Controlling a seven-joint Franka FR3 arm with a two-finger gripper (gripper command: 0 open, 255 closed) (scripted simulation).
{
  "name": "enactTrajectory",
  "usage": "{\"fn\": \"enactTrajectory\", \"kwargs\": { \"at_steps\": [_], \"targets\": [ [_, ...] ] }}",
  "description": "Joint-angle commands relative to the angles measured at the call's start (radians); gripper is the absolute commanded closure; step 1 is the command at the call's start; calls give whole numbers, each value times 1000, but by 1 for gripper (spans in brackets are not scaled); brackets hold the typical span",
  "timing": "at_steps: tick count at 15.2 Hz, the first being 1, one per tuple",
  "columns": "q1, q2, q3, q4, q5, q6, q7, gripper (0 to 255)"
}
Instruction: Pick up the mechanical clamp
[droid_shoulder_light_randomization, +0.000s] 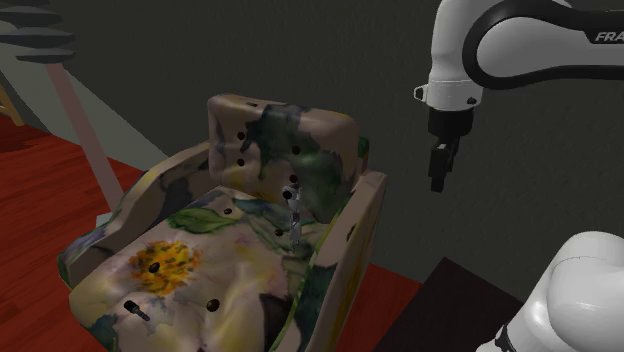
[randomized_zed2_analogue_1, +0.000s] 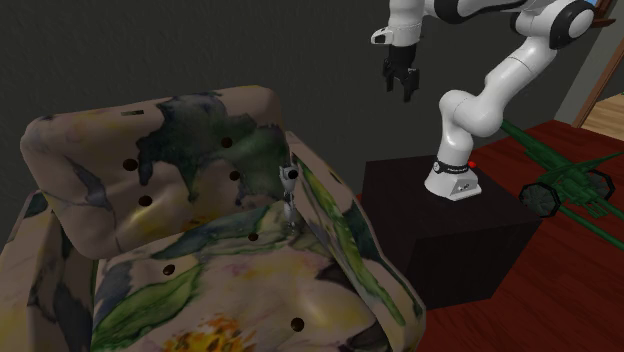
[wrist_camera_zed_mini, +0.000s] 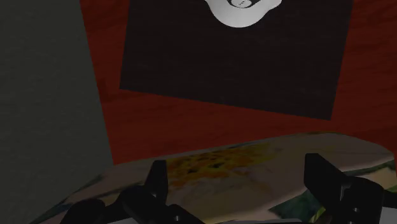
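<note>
You have one thing here that holds anything: the flower-printed armchair (droid_shoulder_light_randomization: 152, 192), its seat and back dotted with dark buttons. The mechanical clamp (droid_shoulder_light_randomization: 294, 215) stands upright in it, a thin pale metal piece at the far end of the seat. It is close to where the seat meets the backrest and near the armrest on the shoulder view's right. In the second exterior view you find the clamp (randomized_zed2_analogue_1: 288, 196) just inside that same armrest, in front of the dark green patch on the armchair (randomized_zed2_analogue_1: 75, 150) back. Nearer the seat's front edge, toward the shoulder view's left, lies a small dark stick-like object (droid_shoulder_light_randomization: 137, 310); you cannot tell what it is.

The arm comes in from the shoulder view's upper right and bends down at the wrist, so the gripper (droid_shoulder_light_randomization: 438, 184) hangs pointing downward. It is right of the backrest, higher than the armrest, and well apart from the clamp. From the second exterior view the gripper (randomized_zed2_analogue_1: 404, 90) hovers above the near-left edge of the dark stand (randomized_zed2_analogue_1: 445, 240).

In the wrist view the gripper (wrist_camera_zed_mini: 238, 172) has its fingers (wrist_camera_zed_mini: 156, 178) spread wide with nothing between them. The armchair's printed padding (wrist_camera_zed_mini: 254, 162) lies below, with the red floor (wrist_camera_zed_mini: 191, 127) beyond it.
</note>
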Motion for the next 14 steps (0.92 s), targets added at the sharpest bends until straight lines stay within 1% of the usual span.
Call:
{"fn": "enactTrajectory", "kwargs": {
  "at_steps": [1, 7, 11, 14],
  "targets": [
    [0, 0, 0, 0, 0, 0, 0, 0],
    [19, 72, -91, -121, 17, 285, -130, 0],
    [42, 165, -152, -165, 47, 476, -228, 0],
    [68, 254, -197, -176, 87, 614, -313, 0]
  ]
}}
